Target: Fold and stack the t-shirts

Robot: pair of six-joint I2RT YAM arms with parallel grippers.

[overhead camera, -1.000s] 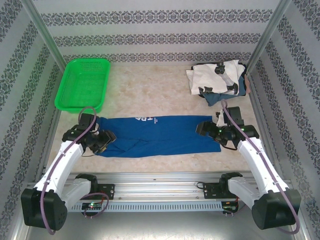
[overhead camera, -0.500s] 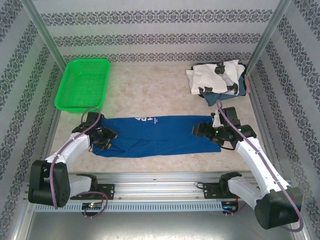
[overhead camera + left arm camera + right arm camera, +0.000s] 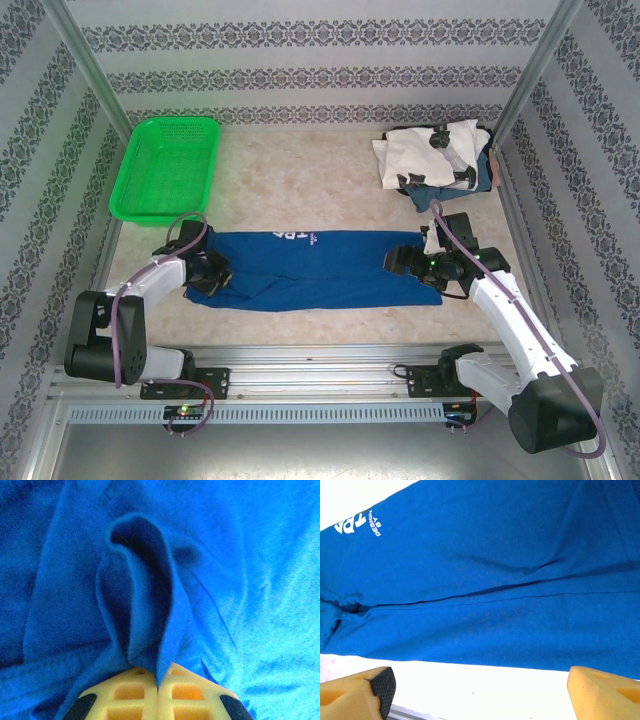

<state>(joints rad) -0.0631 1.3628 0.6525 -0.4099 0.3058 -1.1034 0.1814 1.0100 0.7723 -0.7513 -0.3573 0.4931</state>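
A royal-blue t-shirt [image 3: 320, 268] with white lettering lies folded into a long band across the table's middle. At its left end my left gripper [image 3: 212, 276] is shut on a pinched ridge of the blue cloth [image 3: 145, 610], which rises from between the yellow fingers [image 3: 125, 695]. My right gripper [image 3: 405, 262] hangs open over the shirt's right end, its yellow fingertips [image 3: 355, 692] wide apart above the blue cloth [image 3: 485, 580] and bare table. A pile of other t-shirts [image 3: 435, 155], white with black marks over bluish-grey, sits at the back right.
A green mesh basket [image 3: 165, 165] stands at the back left. Patterned walls close in the sides and back. A metal rail [image 3: 320, 365] runs along the near edge, just below the shirt.
My left gripper has slid right onto the shirt's left end and shut on a fold of it. The right gripper shifted slightly left and stayed open.
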